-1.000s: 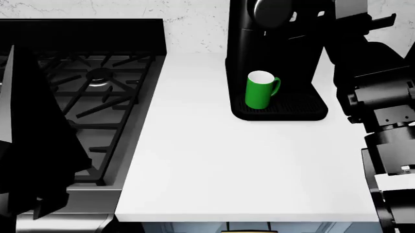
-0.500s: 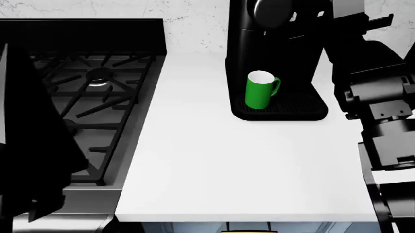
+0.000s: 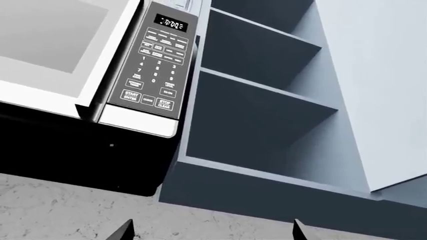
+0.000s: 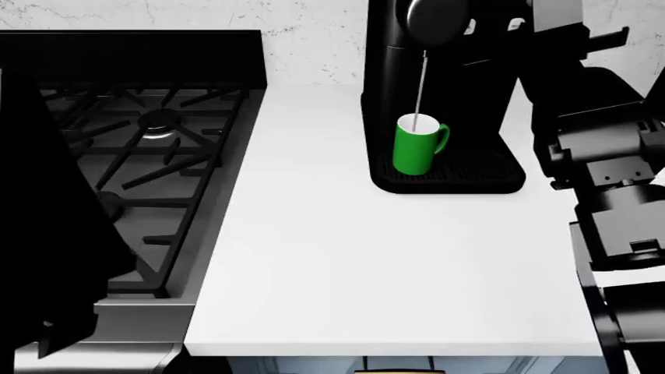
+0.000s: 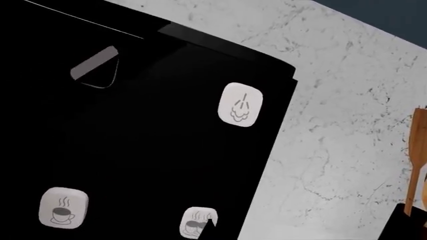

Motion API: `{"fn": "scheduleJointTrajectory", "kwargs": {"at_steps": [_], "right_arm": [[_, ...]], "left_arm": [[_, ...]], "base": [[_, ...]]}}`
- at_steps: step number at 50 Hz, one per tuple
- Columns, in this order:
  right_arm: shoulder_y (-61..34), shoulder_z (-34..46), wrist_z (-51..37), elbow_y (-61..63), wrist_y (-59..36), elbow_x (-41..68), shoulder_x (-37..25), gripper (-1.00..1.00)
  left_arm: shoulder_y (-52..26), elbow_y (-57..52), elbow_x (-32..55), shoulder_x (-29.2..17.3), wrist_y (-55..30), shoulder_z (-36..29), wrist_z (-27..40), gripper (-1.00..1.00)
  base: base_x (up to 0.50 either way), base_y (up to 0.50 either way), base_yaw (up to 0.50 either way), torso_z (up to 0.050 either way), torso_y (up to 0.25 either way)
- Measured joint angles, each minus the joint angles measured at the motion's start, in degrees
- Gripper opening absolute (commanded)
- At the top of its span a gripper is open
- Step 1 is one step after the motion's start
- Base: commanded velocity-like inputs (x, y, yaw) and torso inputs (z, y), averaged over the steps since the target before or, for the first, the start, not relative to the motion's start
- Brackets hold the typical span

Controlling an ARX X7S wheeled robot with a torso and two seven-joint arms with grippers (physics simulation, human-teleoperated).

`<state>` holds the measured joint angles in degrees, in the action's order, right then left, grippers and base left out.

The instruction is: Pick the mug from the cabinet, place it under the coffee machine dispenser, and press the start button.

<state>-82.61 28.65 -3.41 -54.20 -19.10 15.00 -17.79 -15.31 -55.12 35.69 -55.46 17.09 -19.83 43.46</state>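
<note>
Mug (image 4: 418, 146) sits on the drip tray under the dispenser (image 4: 434, 17), stream pouring in, below-left of the right claw, whose opening I can't tell. Risk: the arm clips a neighbouring button (image 5: 240, 104) on the way back.

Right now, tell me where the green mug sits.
In the head view, the mug stands upright on the coffee machine's ribbed drip tray, at the white counter's back, directly under the dispenser, handle pointing right.

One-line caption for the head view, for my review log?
A thin stream falls from the round black dispenser head into the bright green mug on the ribbed drip tray.
</note>
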Motion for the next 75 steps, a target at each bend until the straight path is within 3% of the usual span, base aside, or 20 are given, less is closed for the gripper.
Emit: {"fn": "scheduleJointTrajectory", "kwargs": {"at_steps": [18, 38, 50, 60, 61, 75], "right_arm": [[-3.3, 0.5, 1.3, -8.7, 4.3, -0.9, 2.2, -1.0], [-2.7, 0.5, 1.1, -6.7, 2.9, -0.4, 1.7, -1.0], [0.2, -0.1, 0.2, 1.0, -1.3, 0.6, -0.4, -1.0], [6.0, -2.0, -1.8, 17.4, -9.8, 4.0, -5.0, -1.0], [6.8, -2.4, -2.2, 19.7, -10.9, 4.5, -5.6, 1.0], [20.5, -16.6, -12.9, 61.8, -30.1, 20.4, -14.7, 1.0]], "left_arm": [[0.0, 0.1, 0.0, -0.3, 0.4, 0.1, 0.3, 1.0], [0.3, -0.2, -0.2, -0.8, 0.8, 0.1, 0.7, 1.0], [0.2, -0.2, -0.2, -0.8, 0.9, -0.1, 0.8, 1.0], [-0.4, -0.1, -0.1, -0.5, 0.8, -0.6, 0.6, 1.0], [-0.5, -0.1, -0.1, -0.5, 0.8, -0.6, 0.5, 1.0], [-1.0, 0.5, 0.4, -0.4, 0.9, -0.8, 0.7, 1.0]], "base": [[0.0, 0.0, 0.0, 0.0, 0.0], [0.0, 0.0, 0.0, 0.0, 0.0], [0.0, 0.0, 0.0, 0.0, 0.0], [0.0, 0.0, 0.0, 0.0, 0.0], [0.0, 0.0, 0.0, 0.0, 0.0], [0.0, 0.0, 0.0, 0.0, 0.0]]}}
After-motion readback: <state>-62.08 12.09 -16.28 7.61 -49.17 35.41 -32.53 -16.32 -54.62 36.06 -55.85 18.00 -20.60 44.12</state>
